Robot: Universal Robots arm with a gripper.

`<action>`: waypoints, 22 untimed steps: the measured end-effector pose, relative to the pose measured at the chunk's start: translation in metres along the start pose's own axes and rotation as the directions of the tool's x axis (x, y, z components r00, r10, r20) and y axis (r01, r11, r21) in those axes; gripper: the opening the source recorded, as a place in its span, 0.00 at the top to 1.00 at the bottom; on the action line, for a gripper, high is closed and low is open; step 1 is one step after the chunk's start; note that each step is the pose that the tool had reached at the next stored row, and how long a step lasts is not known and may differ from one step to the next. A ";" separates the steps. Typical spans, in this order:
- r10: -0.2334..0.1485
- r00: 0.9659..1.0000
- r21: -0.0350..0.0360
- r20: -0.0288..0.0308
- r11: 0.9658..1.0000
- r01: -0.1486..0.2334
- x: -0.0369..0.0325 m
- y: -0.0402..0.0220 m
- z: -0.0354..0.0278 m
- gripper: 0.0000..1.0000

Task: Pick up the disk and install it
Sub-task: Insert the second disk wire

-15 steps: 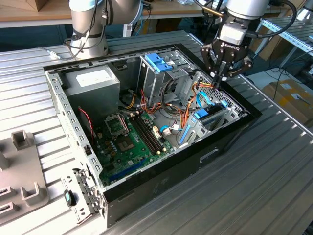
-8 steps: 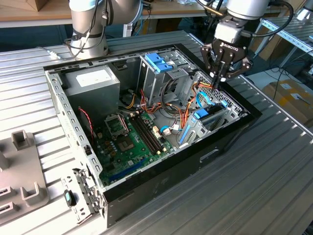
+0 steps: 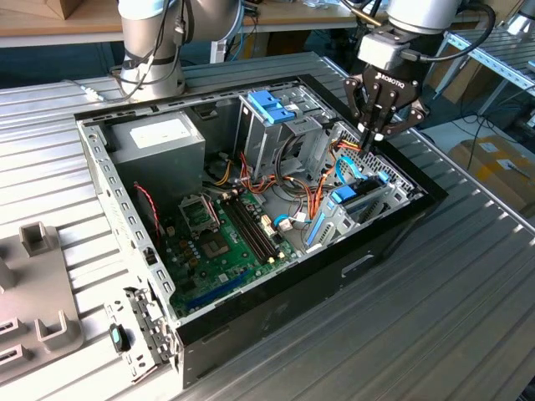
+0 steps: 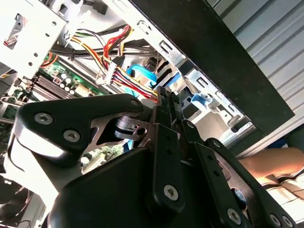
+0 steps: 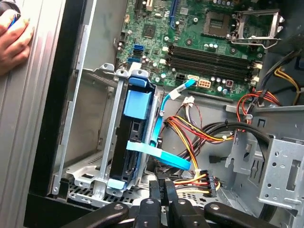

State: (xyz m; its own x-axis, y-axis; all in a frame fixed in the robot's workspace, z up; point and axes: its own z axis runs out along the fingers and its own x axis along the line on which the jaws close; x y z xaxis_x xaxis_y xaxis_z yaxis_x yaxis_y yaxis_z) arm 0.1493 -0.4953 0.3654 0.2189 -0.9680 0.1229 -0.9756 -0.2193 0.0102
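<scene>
The open computer case (image 3: 251, 209) lies flat on the ribbed metal table (image 3: 468, 284), motherboard (image 5: 209, 42) exposed. At its front corner the disk (image 5: 135, 137) stands on edge in a metal bay, light blue carrier rail around it, seemingly already slotted in. The gripper (image 3: 372, 138) hangs just above that corner, fingers (image 5: 160, 192) closed on what looks like a power-cable connector. I'd judge the disk dense, rigid and shock-sensitive, with slick metal faces; the blue rail's edges look the safest hold, clear of the nearby cables (image 5: 190, 133).
</scene>
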 end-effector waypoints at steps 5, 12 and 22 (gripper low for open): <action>0.029 1.000 -0.004 0.000 1.000 -0.029 0.0000 0.0000 0.0001 0.84; 0.151 0.988 -0.018 0.006 0.988 -0.151 0.0005 0.0002 0.0009 0.84; 0.180 0.983 -0.020 0.042 0.984 -0.179 0.0058 0.0014 0.0017 0.84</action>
State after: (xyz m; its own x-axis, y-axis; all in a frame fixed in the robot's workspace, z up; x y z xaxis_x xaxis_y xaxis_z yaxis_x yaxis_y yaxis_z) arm 0.1493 -0.5014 0.3645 0.0406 -0.9959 0.0813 -0.9992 -0.0401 0.0076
